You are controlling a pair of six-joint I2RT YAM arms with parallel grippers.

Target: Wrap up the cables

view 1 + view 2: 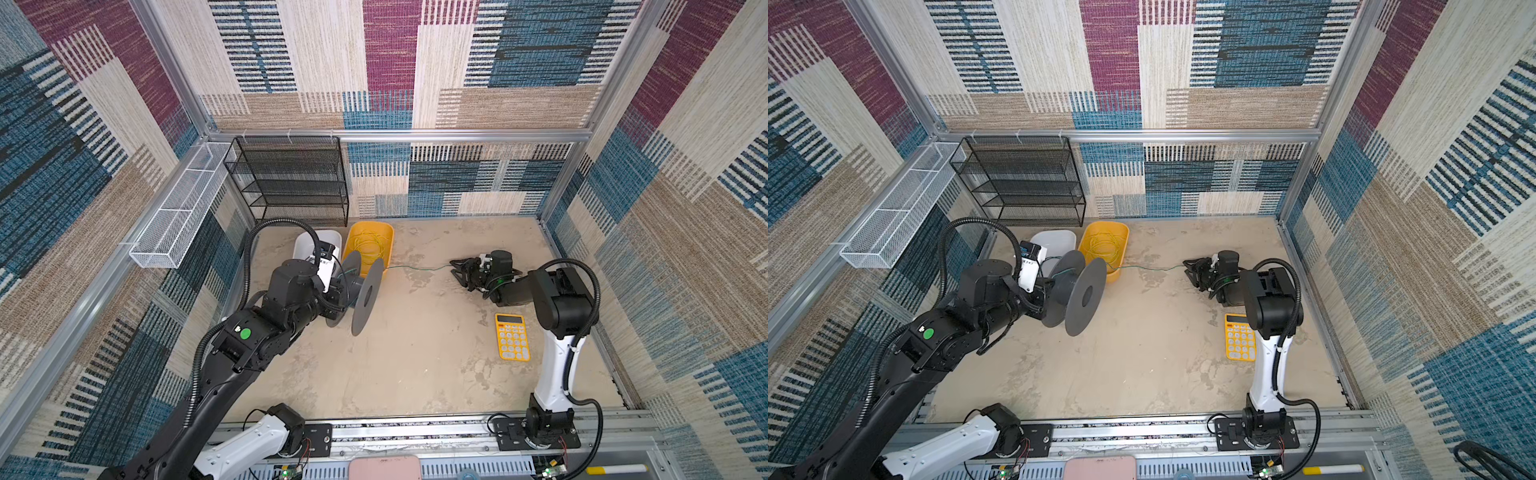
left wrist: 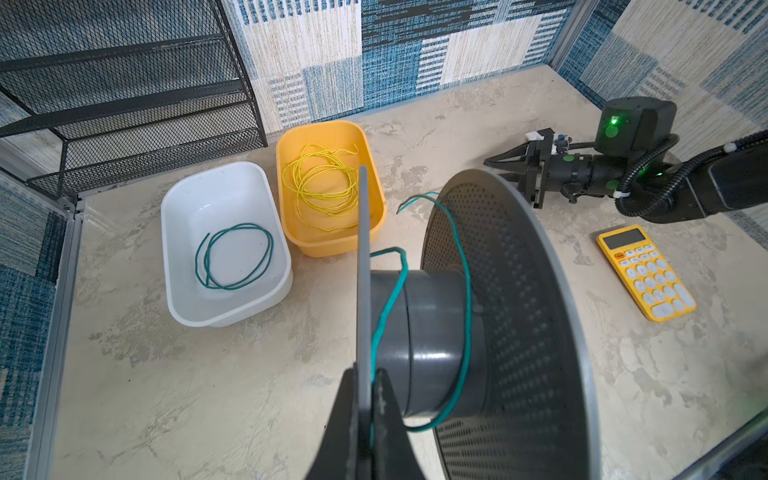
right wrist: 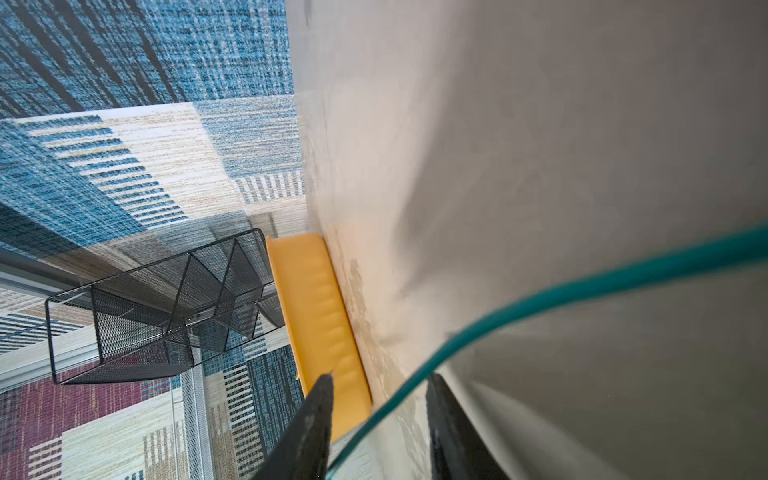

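The mottled beige tabletop (image 1: 415, 374) sat inside 3 walls (image 1: 390, 54) of patchwork blue, maroon and tan fabric. A black mesh rack (image 1: 291, 183) stood at the back left. A white wire basket (image 1: 178, 212) hung on the left wall. A yellow calculator (image 1: 512, 336) lay near the right arm.

The left gripper (image 2: 365, 374) was clamped on a flange of the grey spool (image 2: 432, 332). The teal cable (image 1: 415, 267) ran from the spool across the table and passed between the parted jaws of the right gripper (image 3: 379, 378). The yellow cable (image 2: 324, 183) lay coiled in the yellow tub (image 2: 374, 216). Beside it, a second green cable (image 2: 235, 257) was looped in the white tub (image 2: 178, 232).
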